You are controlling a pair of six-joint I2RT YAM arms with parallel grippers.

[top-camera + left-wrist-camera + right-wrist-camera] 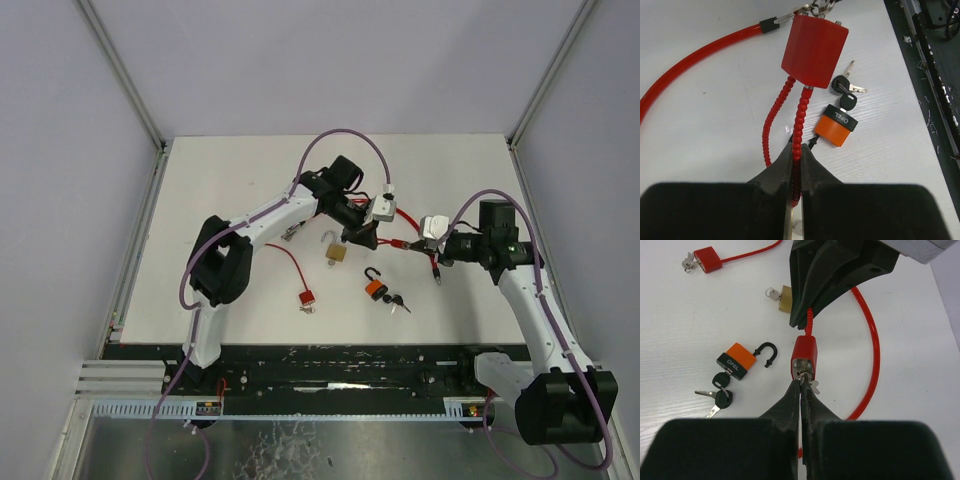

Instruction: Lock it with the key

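A small red lock (pixel 804 356) hangs off the table between my two grippers. It has a red beaded cable shackle (pixel 801 112), and my left gripper (pixel 796 151) is shut on that shackle just below the body (pixel 814 49). A silver key (pixel 813 385) on a ring sticks out of the lock's keyhole end. My right gripper (pixel 801 381) is shut on the key at that end. In the top view the lock (pixel 384 240) sits between the left gripper (pixel 361 236) and the right gripper (pixel 404 243). In the right wrist view the left gripper's fingers (pixel 812 300) hide the shackle's far end.
An orange padlock (pixel 737 360) with an open black shackle and black keys (pixel 720 390) lies near the front. A brass padlock (pixel 336 252), open, lies left of the grippers. A second red lock (pixel 306 298) on a thin cable lies further left. A thick red cable (pixel 874 340) loops behind.
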